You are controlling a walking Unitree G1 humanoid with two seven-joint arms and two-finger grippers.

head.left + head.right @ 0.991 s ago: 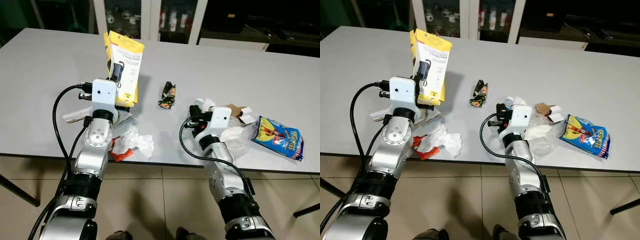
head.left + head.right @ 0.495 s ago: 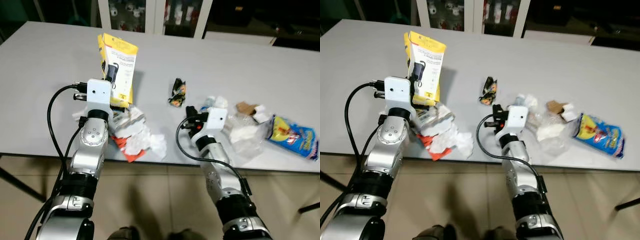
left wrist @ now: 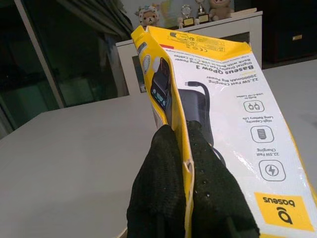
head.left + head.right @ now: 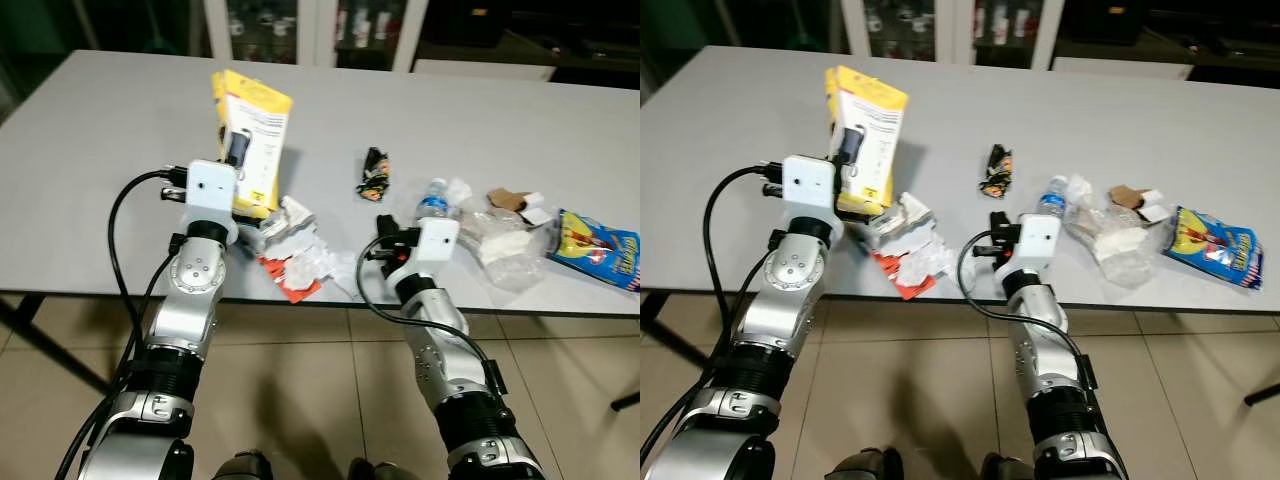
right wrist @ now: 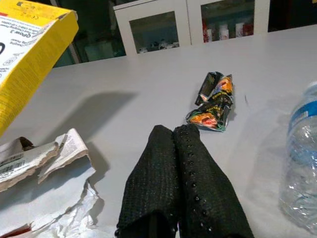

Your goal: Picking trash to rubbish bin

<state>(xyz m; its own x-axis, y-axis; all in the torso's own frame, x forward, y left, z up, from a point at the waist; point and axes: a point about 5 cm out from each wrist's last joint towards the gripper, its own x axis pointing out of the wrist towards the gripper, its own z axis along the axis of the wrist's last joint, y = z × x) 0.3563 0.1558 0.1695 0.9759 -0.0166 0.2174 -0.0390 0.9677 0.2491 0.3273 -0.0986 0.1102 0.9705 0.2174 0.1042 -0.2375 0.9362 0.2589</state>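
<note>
The left pincer (image 3: 190,148) grips a yellow box (image 4: 252,140) raised above the grey surface (image 4: 110,150) at 10 o'clock, the right pincer (image 5: 184,163) is clenched empty, while wrapper (image 4: 375,174), bottle (image 4: 431,200) and crumpled paper (image 4: 295,255) remain; no bin visible, so early.

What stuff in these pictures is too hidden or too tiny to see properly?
- Yellow box: its lower end runs off the left wrist picture's edge behind the left gripper.
- Water bottle: cut by the right wrist picture's edge.
- Crumpled wrapper: print too creased to read.
- Snack bag: cut by the left eye picture's edge.
- Cabinet bottles: too small to identify.
</note>
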